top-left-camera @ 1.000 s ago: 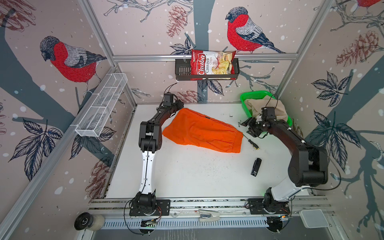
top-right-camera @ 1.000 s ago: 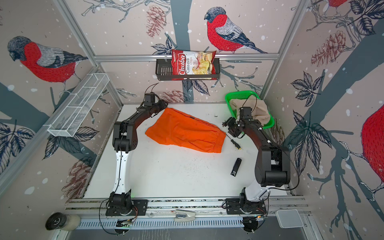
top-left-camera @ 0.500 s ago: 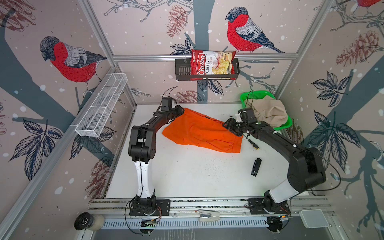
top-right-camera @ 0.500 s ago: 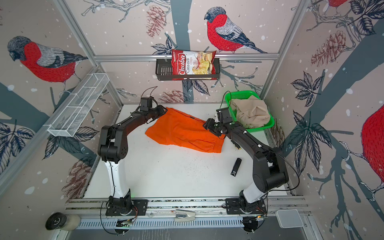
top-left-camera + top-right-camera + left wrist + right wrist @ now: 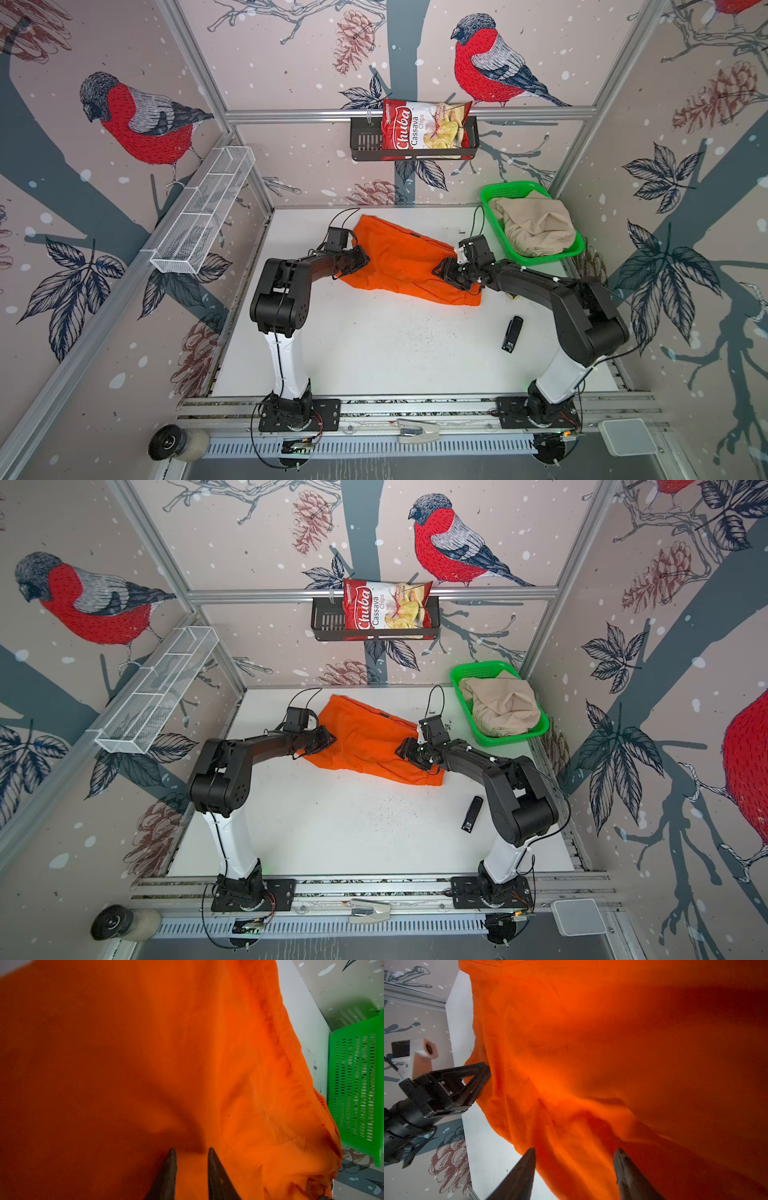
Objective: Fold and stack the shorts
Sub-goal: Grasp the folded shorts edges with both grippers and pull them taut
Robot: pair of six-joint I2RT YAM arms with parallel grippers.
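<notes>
The orange shorts (image 5: 399, 257) (image 5: 365, 742) lie spread flat at the back middle of the white table. My left gripper (image 5: 362, 259) (image 5: 330, 739) is low at their left edge. In the left wrist view its fingertips stand a narrow gap apart (image 5: 190, 1150) over orange cloth (image 5: 187, 1053). My right gripper (image 5: 440, 272) (image 5: 405, 750) is open over the shorts' right part. In the right wrist view it straddles the cloth's edge (image 5: 574, 1150), one finger over bare table and one over cloth (image 5: 591, 1043). The beige shorts (image 5: 534, 226) (image 5: 503, 708) lie crumpled in the green basket (image 5: 540, 259).
The green basket (image 5: 511, 739) (image 5: 357, 1084) stands at the back right corner. A small black device (image 5: 512, 334) (image 5: 471, 814) lies on the table front right, by the right arm. A chips bag (image 5: 424, 124) hangs in a rack on the back wall. A white wire rack (image 5: 203, 216) lines the left wall.
The right gripper has swung left from beside the basket onto the orange shorts' right part. The left gripper has come forward along the shorts' left edge, and its jaws have narrowed.
</notes>
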